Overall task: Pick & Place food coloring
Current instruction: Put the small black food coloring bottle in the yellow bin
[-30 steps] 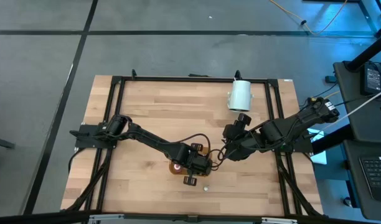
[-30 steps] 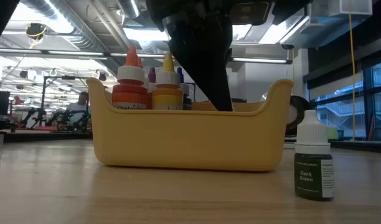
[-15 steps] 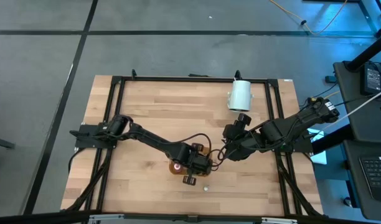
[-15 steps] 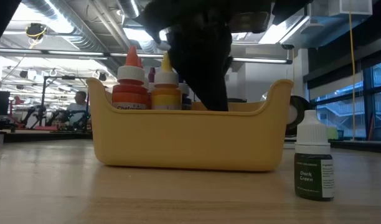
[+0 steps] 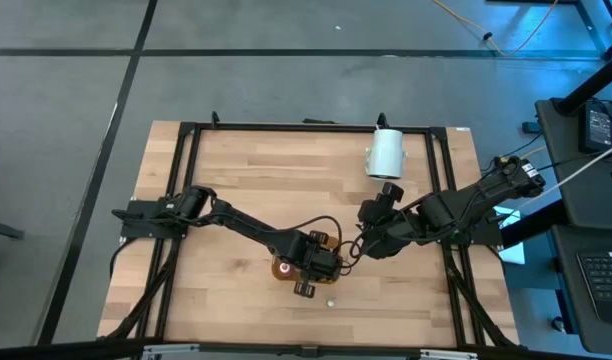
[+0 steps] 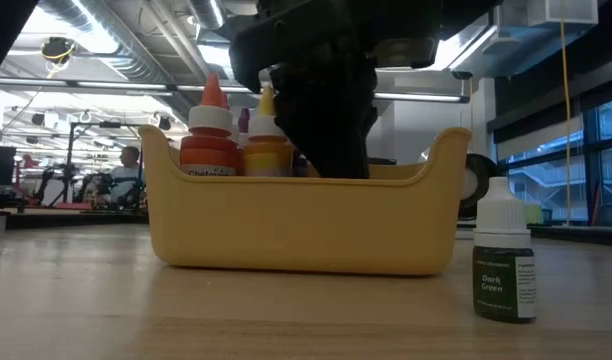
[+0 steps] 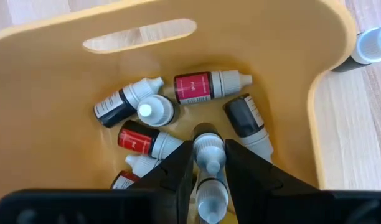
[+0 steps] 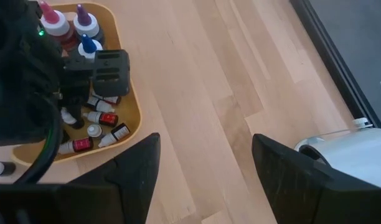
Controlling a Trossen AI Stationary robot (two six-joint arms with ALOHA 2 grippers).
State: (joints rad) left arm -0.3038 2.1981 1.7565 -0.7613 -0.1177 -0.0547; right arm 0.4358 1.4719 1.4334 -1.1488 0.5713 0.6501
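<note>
The work surface is a light wooden table (image 5: 236, 180) inside a black frame, standing on a grey floor; the low view looks past it into an industrial hall with ceiling lights and ducting.

A yellow tray (image 6: 301, 225) sits near the table's front centre. It serves as the collection point: small food coloring bottles (image 7: 178, 118) lie loose on its floor, and taller dropper bottles (image 6: 211, 135) stand upright at one end.

The left gripper (image 7: 209, 165) hangs over the tray interior, reaching below its rim. A white-capped bottle (image 7: 208, 155) stands between its fingers (image 7: 178, 171), cap up. The fingers sit close beside it; whether they grip it or have let go cannot be told, though the position suits a release into the tray.

One dark green bottle (image 6: 504, 262) stands upright on the table just beside the tray, not yet placed.

The right gripper (image 8: 206, 165) waits well apart to the right with its fingers spread wide and empty. A large white cylinder (image 5: 387, 152) lies near the table's far edge.
</note>
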